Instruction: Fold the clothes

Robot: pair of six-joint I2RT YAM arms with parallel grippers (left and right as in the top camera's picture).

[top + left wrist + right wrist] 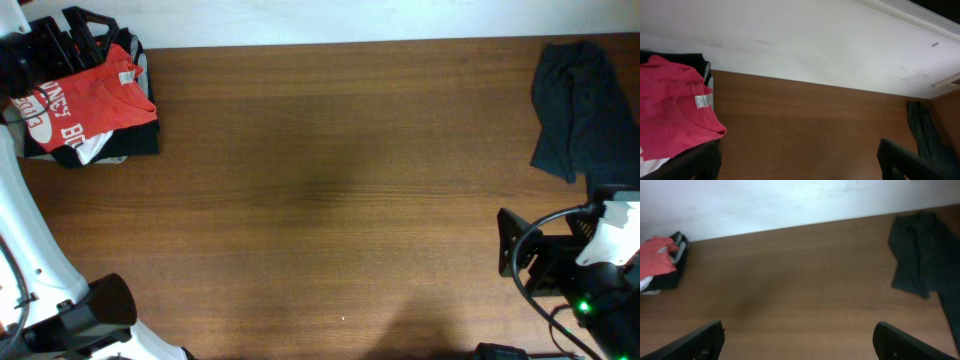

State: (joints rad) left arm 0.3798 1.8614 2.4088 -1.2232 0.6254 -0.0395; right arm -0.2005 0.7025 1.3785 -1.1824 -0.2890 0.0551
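Left jaws and right jaws are both spread wide apart with nothing between them. From overhead, the red-orange T-shirt [90, 95] sits in the far left corner of the desk [320, 200]. It's folded, with part of its white lettering and the white oval showing, and it lies on top of a black piece [135, 143] with a bit of white fabric [95, 150] poking out at the near edge. The black head of the left arm [70, 35] hangs just beyond that pile. A crumpled dark garment [575, 100] lies way over in the far right corner, well apart from the shirt, and the right arm [600, 260] is moving at the near right edge. In the left wrist view the two black fingers [690, 162] frame the bottom corners. The T-shirt [665, 110] fills the left side, collar up with its white neck label [701, 101] showing. The white wall [815, 45] is behind and the dark garment [925, 130] is far off to the right. In the right wrist view the fingers [905, 342] stand wide over bare wood, the T-shirt [657, 255] is small at the far left on its pile, and the dark garment [920, 255] sprawls at the right.
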